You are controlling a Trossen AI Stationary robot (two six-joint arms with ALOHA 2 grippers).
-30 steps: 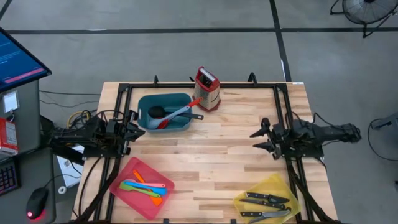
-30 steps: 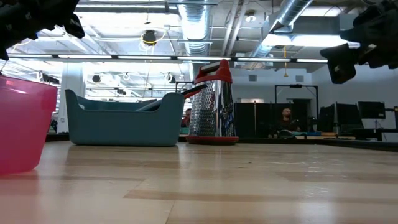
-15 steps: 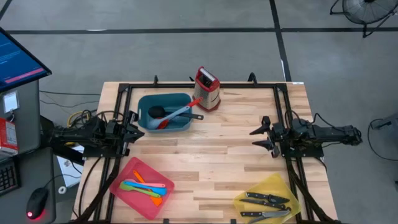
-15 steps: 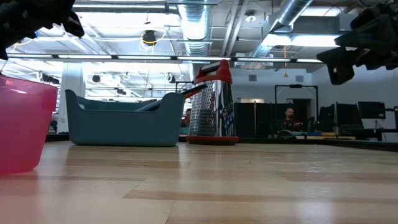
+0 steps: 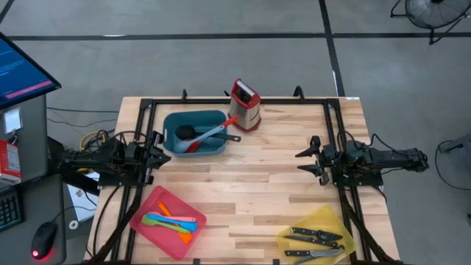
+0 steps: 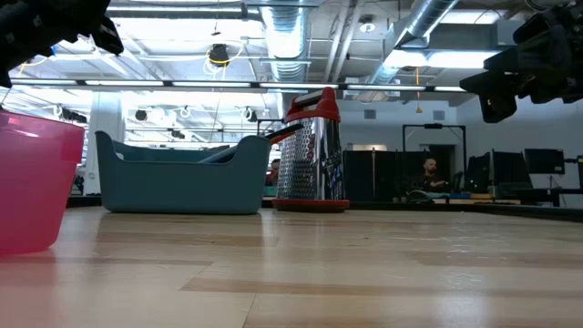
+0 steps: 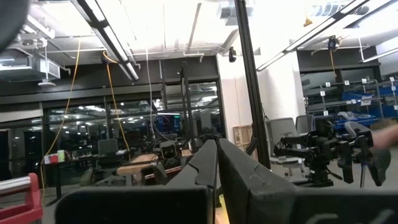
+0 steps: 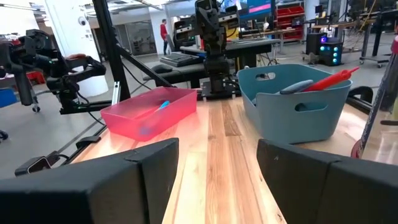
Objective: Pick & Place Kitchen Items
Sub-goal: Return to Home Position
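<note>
The teal tray point(image 5: 193, 133) near the table's far edge holds a black ladle point(image 5: 185, 132), a red spoon point(image 5: 208, 137) and a grey-blue spoon point(image 5: 221, 137). Small pink, green, blue and orange utensils point(image 5: 170, 220) lie in the red tray point(image 5: 151, 207) at the near left. Black-handled knives point(image 5: 313, 238) lie in the yellow tray point(image 5: 329, 221) at the near right. My left gripper point(image 5: 169, 155) point(image 7: 216, 165) hovers shut at the left edge, beside the teal tray. My right gripper point(image 5: 298, 163) point(image 8: 217, 180) hovers open at the right side, holding nothing.
A steel box grater with a red top point(image 5: 244, 105) stands by the far edge, right of the teal tray. Black frame rails point(image 5: 235, 101) run along the table's far, left and right sides. Bare wood point(image 5: 243, 184) lies between the two grippers.
My right gripper has drifted slightly toward the table's far edge, still open and above the table. Trays and utensils have not moved.
</note>
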